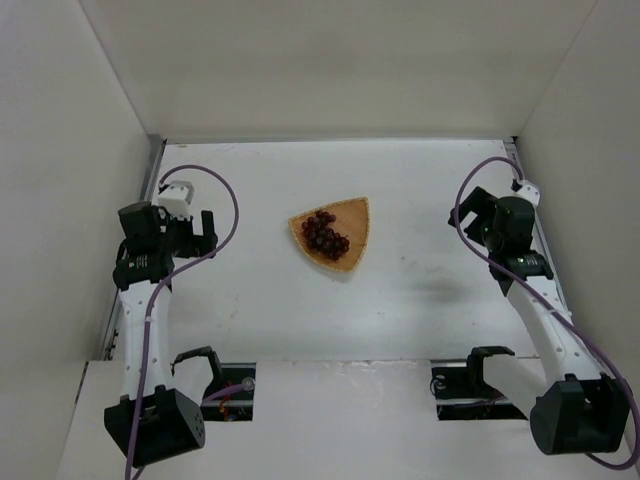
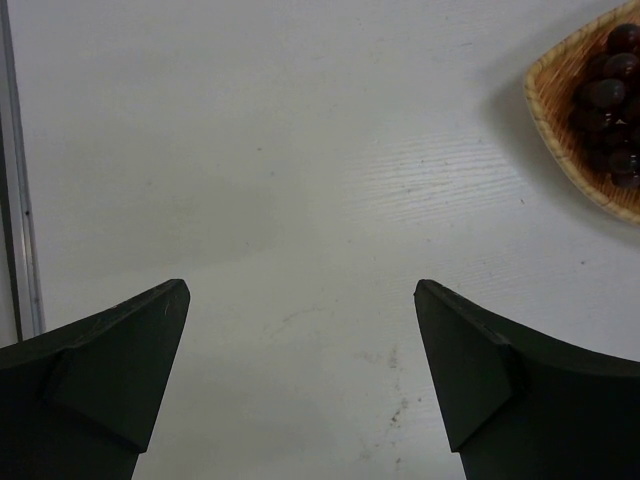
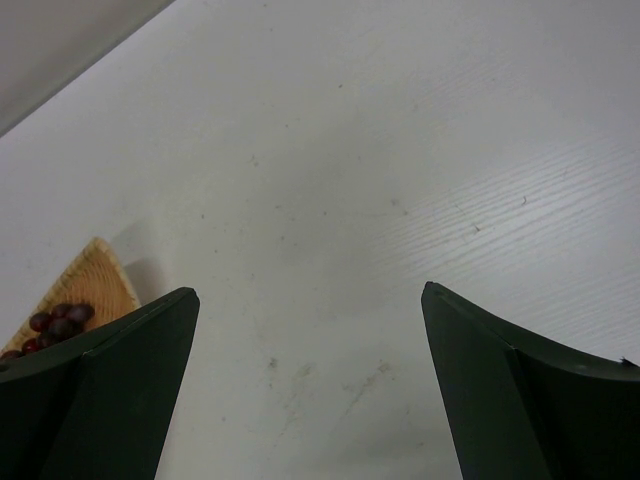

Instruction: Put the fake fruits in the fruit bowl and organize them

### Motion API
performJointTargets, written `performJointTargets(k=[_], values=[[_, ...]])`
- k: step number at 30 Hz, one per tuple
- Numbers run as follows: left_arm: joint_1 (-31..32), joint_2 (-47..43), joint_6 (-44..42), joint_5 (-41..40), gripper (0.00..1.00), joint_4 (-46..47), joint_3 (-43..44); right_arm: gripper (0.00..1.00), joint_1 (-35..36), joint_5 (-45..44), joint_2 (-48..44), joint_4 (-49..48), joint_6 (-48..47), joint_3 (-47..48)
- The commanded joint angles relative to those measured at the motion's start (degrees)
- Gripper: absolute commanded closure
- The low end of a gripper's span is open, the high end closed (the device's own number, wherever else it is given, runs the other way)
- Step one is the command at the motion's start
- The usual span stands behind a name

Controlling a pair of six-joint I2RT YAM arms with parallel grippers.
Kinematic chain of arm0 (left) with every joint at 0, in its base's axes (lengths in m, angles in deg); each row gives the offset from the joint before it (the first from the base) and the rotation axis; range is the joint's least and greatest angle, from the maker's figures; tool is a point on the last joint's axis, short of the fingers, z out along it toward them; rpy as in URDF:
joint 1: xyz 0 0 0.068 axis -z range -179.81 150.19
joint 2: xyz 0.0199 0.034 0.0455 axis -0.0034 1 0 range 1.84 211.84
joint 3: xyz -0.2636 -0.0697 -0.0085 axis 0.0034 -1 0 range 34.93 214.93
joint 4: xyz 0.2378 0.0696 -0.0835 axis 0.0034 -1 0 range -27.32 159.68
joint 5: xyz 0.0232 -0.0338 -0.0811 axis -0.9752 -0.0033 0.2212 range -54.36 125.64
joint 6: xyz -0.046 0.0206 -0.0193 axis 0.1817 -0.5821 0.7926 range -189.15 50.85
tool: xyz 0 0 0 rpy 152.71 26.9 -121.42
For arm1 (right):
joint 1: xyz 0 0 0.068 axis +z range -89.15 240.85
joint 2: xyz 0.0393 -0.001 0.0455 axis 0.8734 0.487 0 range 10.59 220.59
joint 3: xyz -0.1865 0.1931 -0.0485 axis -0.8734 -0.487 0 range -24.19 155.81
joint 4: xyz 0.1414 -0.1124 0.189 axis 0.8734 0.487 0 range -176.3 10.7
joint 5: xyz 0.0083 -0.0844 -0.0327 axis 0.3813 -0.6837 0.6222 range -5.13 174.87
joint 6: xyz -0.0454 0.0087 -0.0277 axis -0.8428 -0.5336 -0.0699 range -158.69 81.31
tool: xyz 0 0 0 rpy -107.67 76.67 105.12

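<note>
The bunch of dark red-purple grapes (image 1: 325,235) lies inside the tan woven fruit bowl (image 1: 356,218) near the middle of the table. In the left wrist view the bowl (image 2: 556,120) and grapes (image 2: 606,95) show at the upper right; in the right wrist view the bowl (image 3: 95,280) and grapes (image 3: 58,322) show at the lower left. My left gripper (image 1: 205,234) is open and empty, left of the bowl; it also shows in the left wrist view (image 2: 302,290). My right gripper (image 1: 470,215) is open and empty, right of the bowl; it also shows in the right wrist view (image 3: 310,292).
White walls enclose the table on the left, back and right. A metal rail (image 2: 18,190) runs along the table's left edge. The arm bases (image 1: 155,425) sit at the near edge.
</note>
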Motion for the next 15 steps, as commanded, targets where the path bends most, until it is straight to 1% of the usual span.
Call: performJointTargets(k=[1,5,10,15], values=[[-0.6,-1.2,2.7,-0.8,0.0,3.1,-0.6,0.0,0.6,1.1,-0.3,-3.0,0.7,0.2],[-1.5,-1.1,3.0,-2.2,0.0,4.8,-0.5,0.0,0.6,1.3,-0.5,-3.0,0.7,-0.2],[-1.0,-0.4,3.0,-5.6,0.0,6.1,-0.2,0.0,0.6,1.3,-0.7,-3.0,0.7,-0.7],[-1.0,-0.1,3.9,-5.4,0.0,6.1,-0.2,0.0,0.6,1.3,-1.0,-2.8,0.6,-0.9]])
